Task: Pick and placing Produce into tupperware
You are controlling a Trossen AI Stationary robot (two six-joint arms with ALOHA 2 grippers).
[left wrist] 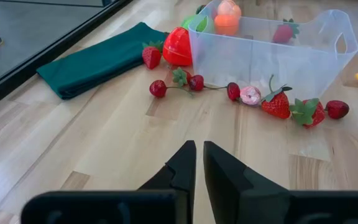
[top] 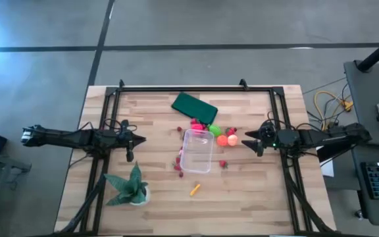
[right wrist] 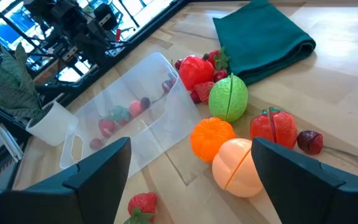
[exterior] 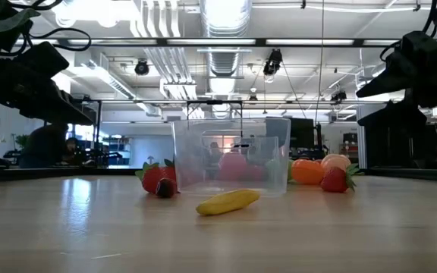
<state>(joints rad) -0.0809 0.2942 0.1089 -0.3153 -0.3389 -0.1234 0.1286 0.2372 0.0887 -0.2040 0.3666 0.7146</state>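
Observation:
The clear tupperware [top: 197, 151] stands upright mid-table on its base. Produce lies around it on the wood. A lime-green piece [right wrist: 229, 98], an orange ball [right wrist: 211, 138], a peach ball [right wrist: 241, 168] and red pieces [right wrist: 273, 127] are on its right. Strawberries and cherries [left wrist: 278, 104] lie along its left side. A yellow stick [top: 195, 189] rests nearer the front edge. My left gripper [top: 139, 139] is shut, left of the box and clear of everything. My right gripper [top: 247, 143] is open, just right of the peach ball and touching nothing.
A folded dark green cloth [top: 194, 105] lies behind the box toward the far edge. A spiky potted plant [top: 129, 187] in a white cup stands at the near left. Black frame rails [top: 196, 89] run along the table's far and side edges.

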